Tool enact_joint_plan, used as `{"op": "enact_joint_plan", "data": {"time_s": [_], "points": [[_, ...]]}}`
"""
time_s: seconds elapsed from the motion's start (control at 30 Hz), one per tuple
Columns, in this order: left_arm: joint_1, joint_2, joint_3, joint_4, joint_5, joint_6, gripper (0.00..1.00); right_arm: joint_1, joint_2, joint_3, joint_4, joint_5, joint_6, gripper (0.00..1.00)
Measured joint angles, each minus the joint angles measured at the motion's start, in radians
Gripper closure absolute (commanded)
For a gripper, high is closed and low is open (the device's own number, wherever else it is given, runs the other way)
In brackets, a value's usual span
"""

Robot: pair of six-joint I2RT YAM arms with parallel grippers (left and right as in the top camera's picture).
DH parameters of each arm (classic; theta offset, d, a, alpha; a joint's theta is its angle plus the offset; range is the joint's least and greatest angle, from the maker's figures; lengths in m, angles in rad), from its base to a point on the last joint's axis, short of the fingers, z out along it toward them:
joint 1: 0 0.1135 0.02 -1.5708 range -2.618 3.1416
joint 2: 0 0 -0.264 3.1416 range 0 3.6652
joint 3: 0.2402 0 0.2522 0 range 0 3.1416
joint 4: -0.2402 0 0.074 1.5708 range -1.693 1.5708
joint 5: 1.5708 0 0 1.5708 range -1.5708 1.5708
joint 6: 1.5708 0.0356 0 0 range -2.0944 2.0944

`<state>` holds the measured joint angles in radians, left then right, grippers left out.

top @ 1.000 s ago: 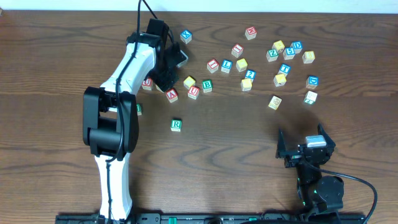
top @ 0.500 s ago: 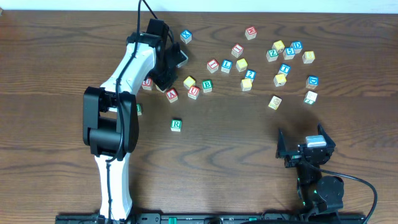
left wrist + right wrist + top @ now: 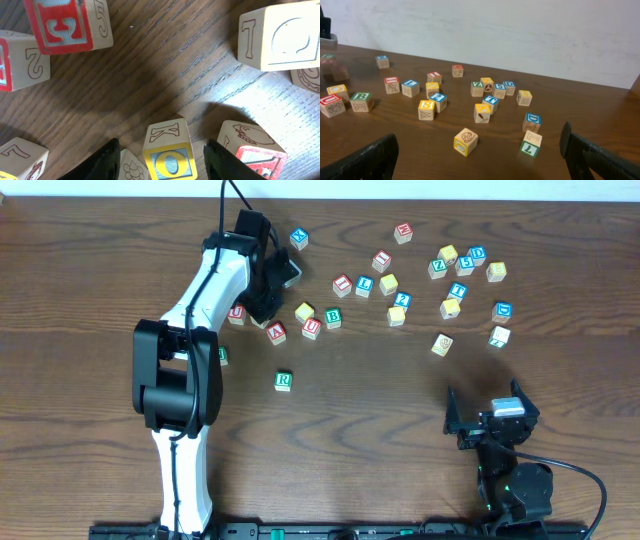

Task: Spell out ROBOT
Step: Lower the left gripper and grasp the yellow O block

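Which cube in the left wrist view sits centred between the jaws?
The yellow-faced O cube, with K on its upper side. It alone sits midway between the left gripper's jaws; the red-faced cube lies just outside them.

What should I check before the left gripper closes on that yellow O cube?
1. O cube between the left gripper fingers: ok.
2. Pads touching the O cube: not ok, gaps on both sides.
3. Closing path clear: not ok, a flower-pictured cube crowds one side.
4. R cube standing apart, bare table beside it: ok.
5. Right gripper open, holding nothing: ok.
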<state>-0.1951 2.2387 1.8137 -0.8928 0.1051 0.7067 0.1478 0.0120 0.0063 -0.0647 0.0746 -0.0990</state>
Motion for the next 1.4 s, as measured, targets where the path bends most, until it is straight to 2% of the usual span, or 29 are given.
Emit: {"op": "enact_joint_plan", "data": {"time_s": [1.13,1.17,1.2,1.3,1.33,1.4], "points": [[0.016,0.0,-0.086,0.05,0.073,-0.026,0.54,0.0,0.0,0.0,0.0,0.0,0.0,0.01],[0.016,0.0,-0.086,0.052,0.073,-0.026,0.55,0.0,0.0,0.0,0.0,0.0,0.0,0.01],[0.016,0.0,-0.086,0.054,0.073,-0.026,0.64,0.0,0.0,0.0,0.0,0.0,0.0,0.01],[0.016,0.0,-0.086,0.059,0.069,-0.024,0.77,0.0,0.0,0.0,0.0,0.0,0.0,0.01],[0.016,0.0,-0.086,0.06,0.068,-0.029,0.85,0.0,0.0,0.0,0.0,0.0,0.0,0.01],[0.016,0.0,-0.086,0.06,0.066,-0.026,0.91,0.0,0.0,0.0,0.0,0.0,0.0,0.01]]}}
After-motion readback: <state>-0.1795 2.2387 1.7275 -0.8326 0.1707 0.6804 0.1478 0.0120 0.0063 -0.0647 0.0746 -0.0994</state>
